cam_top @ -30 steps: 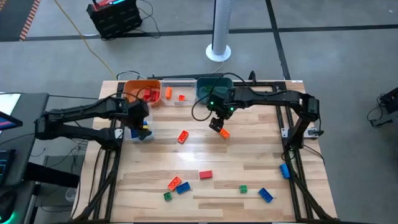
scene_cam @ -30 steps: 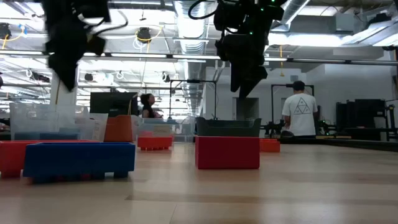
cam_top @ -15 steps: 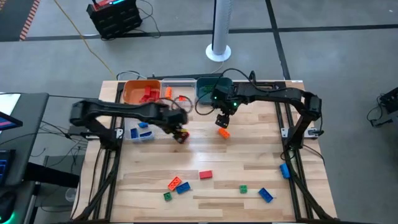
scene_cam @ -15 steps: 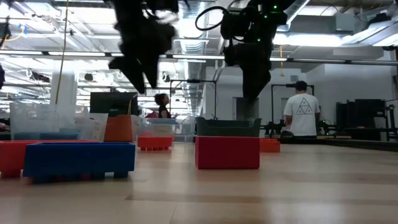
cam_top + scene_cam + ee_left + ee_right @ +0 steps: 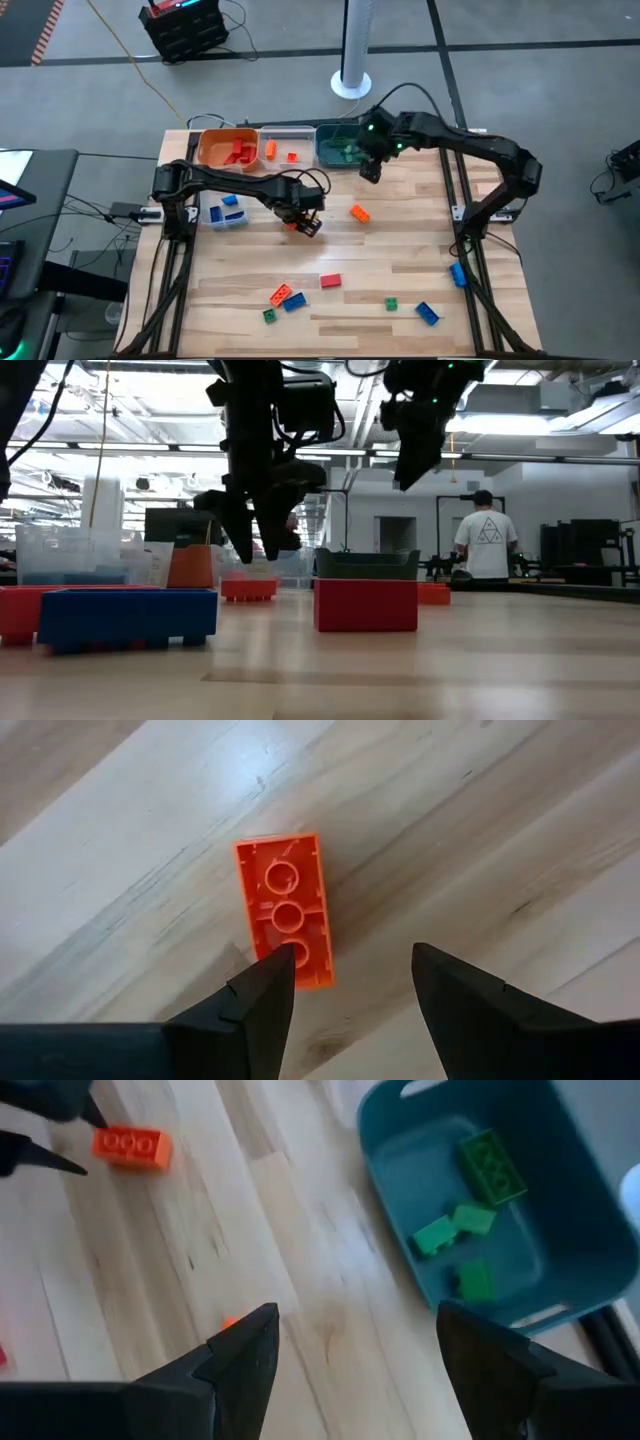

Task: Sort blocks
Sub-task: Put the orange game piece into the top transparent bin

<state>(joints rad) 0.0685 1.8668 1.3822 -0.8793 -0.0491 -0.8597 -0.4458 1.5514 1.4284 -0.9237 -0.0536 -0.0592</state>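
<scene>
Near the front edge of the tabletop [image 5: 240, 300], around 6 o'clock, loose blocks wait: an orange and a blue one touching [image 5: 286, 297], a small green one [image 5: 268, 315], a red one [image 5: 330, 281], another green [image 5: 391, 303] and a blue [image 5: 427, 313] toward 5 o'clock. In the middle, the left gripper [image 5: 306, 222] hangs low over an upside-down orange block [image 5: 285, 905]. Its fingers [image 5: 262, 990] are spread wide and hold nothing. The block sits off to one side, with one finger over its end, not between the two. If the fingers drop like this, that finger could land on top of the block, or push it away, or pinch just a corner so it tips and falls out. A little farther, toward 2 o'clock of the middle, another orange block [image 5: 359, 212] lies alone. Farthest back at 12 o'clock stand the orange bin [image 5: 205, 150], the clear bin [image 5: 283, 135] and the teal bin [image 5: 400, 1120] with green blocks [image 5: 490, 1162] inside. The right gripper [image 5: 369, 170] floats up high just in front of the teal bin, fingers wide and empty. If it comes back down toward the middle, the two arms could bump.
</scene>
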